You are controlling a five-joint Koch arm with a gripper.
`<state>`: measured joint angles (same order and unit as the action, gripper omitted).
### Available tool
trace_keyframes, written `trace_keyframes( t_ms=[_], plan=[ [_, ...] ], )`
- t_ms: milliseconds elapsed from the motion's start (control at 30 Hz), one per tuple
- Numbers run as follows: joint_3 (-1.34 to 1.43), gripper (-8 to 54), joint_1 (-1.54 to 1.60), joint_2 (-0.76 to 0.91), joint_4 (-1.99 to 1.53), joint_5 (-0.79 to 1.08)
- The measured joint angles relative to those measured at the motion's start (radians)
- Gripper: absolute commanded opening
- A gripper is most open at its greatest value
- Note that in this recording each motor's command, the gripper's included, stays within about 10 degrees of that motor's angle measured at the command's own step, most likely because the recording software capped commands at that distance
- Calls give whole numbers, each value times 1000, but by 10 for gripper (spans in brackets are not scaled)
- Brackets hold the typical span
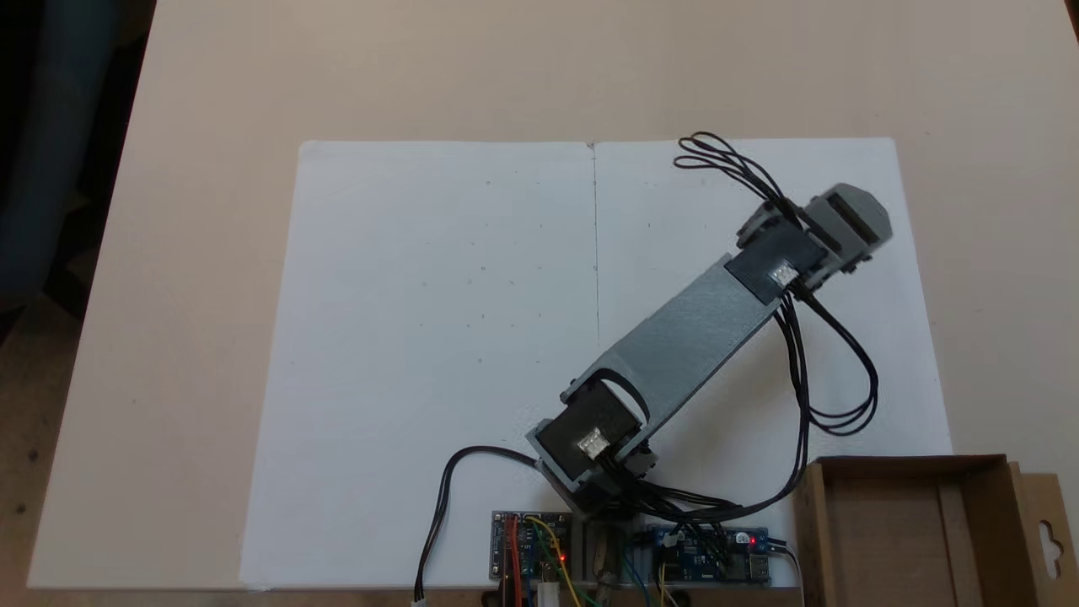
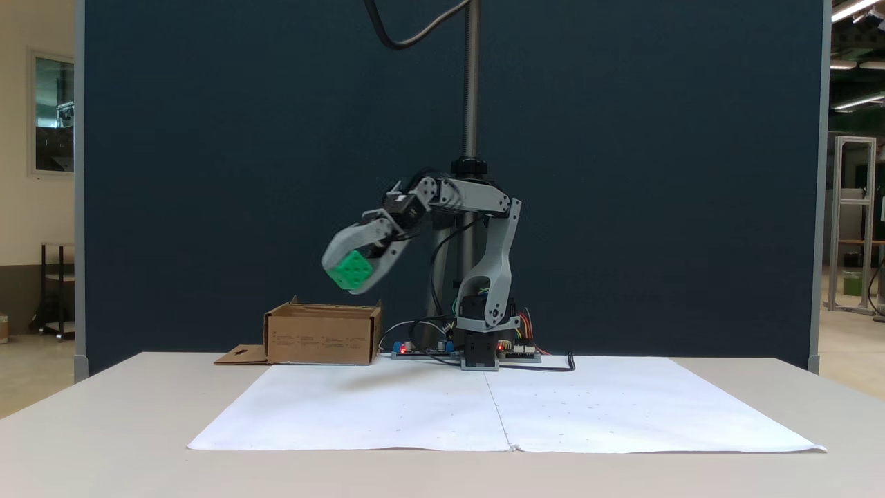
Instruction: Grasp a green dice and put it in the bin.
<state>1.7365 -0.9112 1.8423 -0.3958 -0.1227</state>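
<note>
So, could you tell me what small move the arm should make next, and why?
Probably swing the gripper sideways toward the cardboard box before opening. It holds the green dice in the air, but in a fixed view the gripper head sits over the white paper, well short of the box.

Dark blue partition behind pale table; ceiling strip lights.

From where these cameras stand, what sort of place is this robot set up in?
Probably a lab or workshop. A dark partition panel backs the table, bare circuit boards sit at the arm's base, and an aluminium frame stands under ceiling strip lights beyond.
</note>
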Motion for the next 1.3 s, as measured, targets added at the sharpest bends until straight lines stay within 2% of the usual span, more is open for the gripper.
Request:
trace_keyframes(
  t_ms=[367,600,900,1000,1067,1133,1200,1300],
  plan=[
    [0,121,-558,37,-74,48],
    [0,121,-773,34,-112,187],
    [0,121,-879,-167,-101,350],
    [0,121,-881,-210,-80,353],
    [0,257,-881,-239,-57,354],
    [0,331,-882,-249,-41,359],
    [0,354,-882,-249,-40,359],
    [0,354,-882,-249,-40,359]
  ],
)
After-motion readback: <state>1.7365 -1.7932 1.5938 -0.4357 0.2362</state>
